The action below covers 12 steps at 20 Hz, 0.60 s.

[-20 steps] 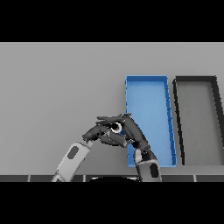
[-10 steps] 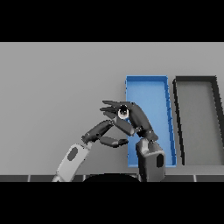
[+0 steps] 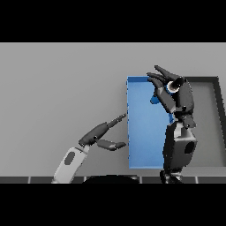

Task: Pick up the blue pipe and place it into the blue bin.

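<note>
Right hand [image 3: 176, 95] raised over the upper part of the blue bin [image 3: 140, 132], fingers curled round the blue pipe [image 3: 155, 98]. Pipe held clear of the table, mostly covered by the dark fingers; only a small blue patch shows at the hand's left edge, plus a pale ring at the top of the hand that may be the pipe's end, not certain. Pipe's length and tilt not readable. Right forearm crosses the bin's right side from the lower edge, hiding the bin's right wall and much of its near right corner.

Blue bin upright, long side running away from the robot; left wall, far left corner and near wall visible, floor bare where seen. Dark bin [image 3: 207, 119] just beside it on the right, its left wall hidden behind the arm, its right wall at the scene's edge.

Left hand [image 3: 102, 134] low over the grey table [image 3: 57, 88], just left of the blue bin's left wall, fingers straight and relaxed, thumb spread, holding nothing. Wide bare table to the left and beyond both bins.
</note>
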### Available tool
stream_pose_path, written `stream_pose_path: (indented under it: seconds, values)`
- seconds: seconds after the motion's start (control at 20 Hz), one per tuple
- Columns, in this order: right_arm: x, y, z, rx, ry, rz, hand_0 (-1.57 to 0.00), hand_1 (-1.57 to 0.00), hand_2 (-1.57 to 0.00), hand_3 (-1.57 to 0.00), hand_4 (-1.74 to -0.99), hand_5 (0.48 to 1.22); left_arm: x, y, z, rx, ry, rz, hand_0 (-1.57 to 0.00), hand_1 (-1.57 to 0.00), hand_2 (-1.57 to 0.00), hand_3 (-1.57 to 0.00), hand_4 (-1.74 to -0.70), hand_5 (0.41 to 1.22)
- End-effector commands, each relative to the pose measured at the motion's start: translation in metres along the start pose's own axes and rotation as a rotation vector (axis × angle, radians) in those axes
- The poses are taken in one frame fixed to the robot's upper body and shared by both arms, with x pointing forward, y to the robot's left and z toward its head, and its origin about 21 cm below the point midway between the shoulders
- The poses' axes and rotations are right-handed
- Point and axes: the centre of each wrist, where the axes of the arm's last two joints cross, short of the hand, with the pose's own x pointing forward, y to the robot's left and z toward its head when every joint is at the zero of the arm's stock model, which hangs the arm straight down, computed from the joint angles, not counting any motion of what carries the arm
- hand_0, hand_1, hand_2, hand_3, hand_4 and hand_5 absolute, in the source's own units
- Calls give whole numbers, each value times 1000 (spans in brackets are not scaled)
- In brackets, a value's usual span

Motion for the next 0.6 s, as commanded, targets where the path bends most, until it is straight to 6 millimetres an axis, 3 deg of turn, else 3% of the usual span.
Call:
stream_pose_path:
  seconds: [0.0,0.1,0.3,0.55]
  values:
    - [-2,-11,2,-38,16,12,-1571,-1571,-1571,-1571,-1498,1221,0,0,-2,3,12,-1,1,1,1,1,-950,472]
    - [-18,-31,16,-112,96,32,-1571,-1571,-1571,-1571,-1499,1221,-1,2,1,6,15,-1,1,1,1,1,-950,474]
    - [-46,-52,44,-213,256,57,-1571,-1571,-1571,-1571,-1499,1221,-4,4,-1,12,10,-10,1,1,1,1,-943,465]
    - [-78,-58,88,-320,471,73,-1571,-1571,-1571,-1571,-1500,1221,-6,7,-3,20,8,-23,1,1,1,1,-931,460]
